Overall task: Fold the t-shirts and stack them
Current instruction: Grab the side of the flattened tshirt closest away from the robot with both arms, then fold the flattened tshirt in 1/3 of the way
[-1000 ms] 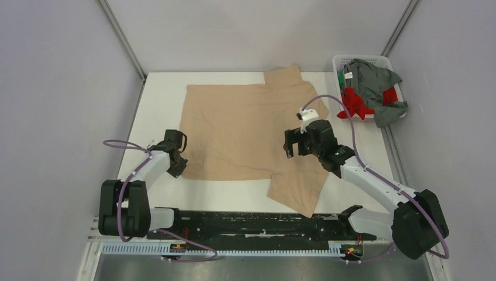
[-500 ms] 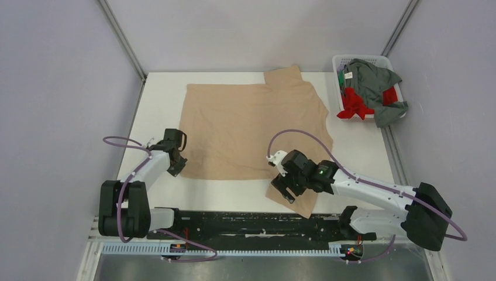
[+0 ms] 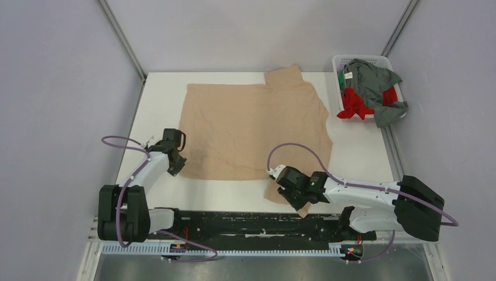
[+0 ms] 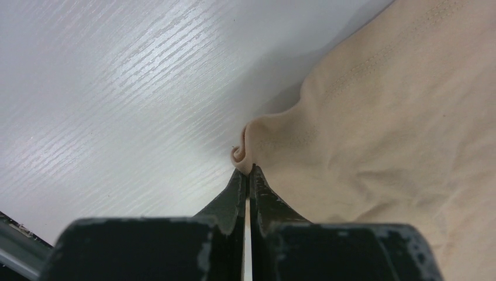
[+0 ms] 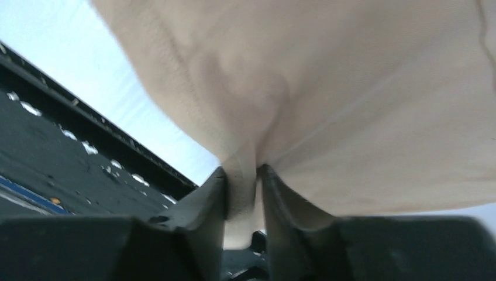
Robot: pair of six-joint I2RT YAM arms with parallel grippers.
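Tan-beige t-shirt (image 3: 245, 129) lies spread out flat across the middle of the white desk (image 3: 158, 99). One sleeve points toward 12 o'clock at the far edge. The other sleeve points toward 5 o'clock, down near the black rail (image 3: 245, 222) that carries the arm bases.

At the shirt's 8 o'clock corner the left fingers (image 3: 177, 168) are clenched on the hem. In the left wrist view the left fingers (image 4: 238, 188) are pressed together. A small curl of hem bunches right at their tips, and bare desk lies beyond it toward 10 o'clock.

At 5 o'clock the right fingers (image 3: 293, 199) sit low over the near sleeve. In the right wrist view the right fingers (image 5: 214, 188) are closing around a ridge of the tan cloth. The fabric rises between them and drapes away above, with the rail visible at 8 o'clock.

A white lattice basket (image 3: 338, 61) stands at the desk's 2 o'clock corner, well apart from the tan shirt. The grey-green t-shirt (image 3: 374, 85) is heaped in it and spills over its rim toward 4 o'clock. Its white neck label (image 3: 349, 75) shows near the basket's 10 o'clock side. The red t-shirt (image 3: 354, 105) is crumpled beneath the grey-green one at the basket's 7 o'clock end, touching it.
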